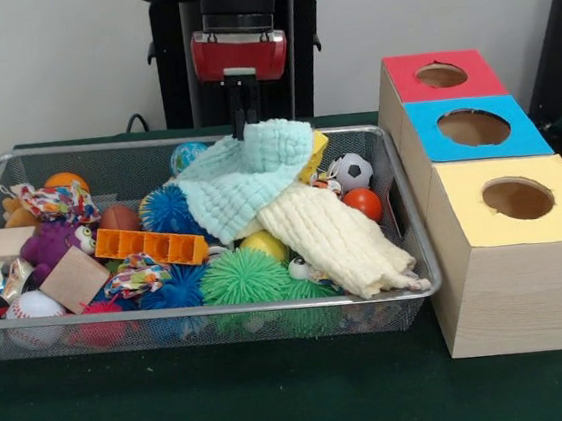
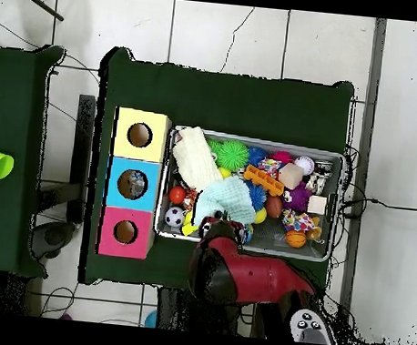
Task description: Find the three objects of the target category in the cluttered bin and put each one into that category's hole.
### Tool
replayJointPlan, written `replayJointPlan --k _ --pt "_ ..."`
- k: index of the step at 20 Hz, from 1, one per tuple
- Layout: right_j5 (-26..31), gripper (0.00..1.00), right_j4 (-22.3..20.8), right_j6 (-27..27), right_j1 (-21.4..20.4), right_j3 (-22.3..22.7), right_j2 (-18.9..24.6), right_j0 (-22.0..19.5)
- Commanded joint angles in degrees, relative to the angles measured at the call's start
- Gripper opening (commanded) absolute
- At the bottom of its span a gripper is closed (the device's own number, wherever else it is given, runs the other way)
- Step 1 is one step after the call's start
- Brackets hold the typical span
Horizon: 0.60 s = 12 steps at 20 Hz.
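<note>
A white wall stands behind a bench [image 1: 282,411] covered in dark green cloth; the overhead view shows a pale tiled floor around it. On the bench sits the large shallow basket of silver wire mesh with a rounded metal rim [image 1: 409,227], heaped with toys and cloths. The red and black arm ends in dark fingers [image 1: 242,114], drawn together and clamped on the top edge of a pale mint-green waffle-weave cloth [image 1: 243,179], which hangs down from them over the clutter. Directly below the fingers, under the mint cloth, a cream-yellow folded towel [image 1: 339,240] slopes toward the basket's near right corner. Beside the fingers, to their right in the front view, lie a small black-and-white football [image 1: 353,171] and, just below it, a small red-orange ball [image 1: 363,203]. To their left in that view lie a spiky blue ball [image 1: 165,209], an orange plastic block with square cells [image 1: 150,246] and a purple plush toy [image 1: 48,245]; lower still, near the front rim, a spiky green ball [image 1: 245,277]. Outside the basket, well to the right of the fingers in the front view, three pale wooden boxes stand in a row; the middle one carries the round dark opening in a blue top [image 1: 473,127], between a red-topped box [image 1: 440,75] and a yellow-topped box [image 1: 517,198].
</note>
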Motion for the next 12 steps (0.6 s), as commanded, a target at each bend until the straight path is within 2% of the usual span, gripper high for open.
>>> replayJointPlan --k 1,6,12 --pt "10.86 0.00 -3.10 -3.23 -5.91 1.59 11.14 -5.65" --pt "14.98 0.00 -2.45 -5.41 -9.87 3.20 15.20 -9.55" --pt "20.98 0.00 -1.46 -11.21 -14.81 5.55 23.40 -17.66"
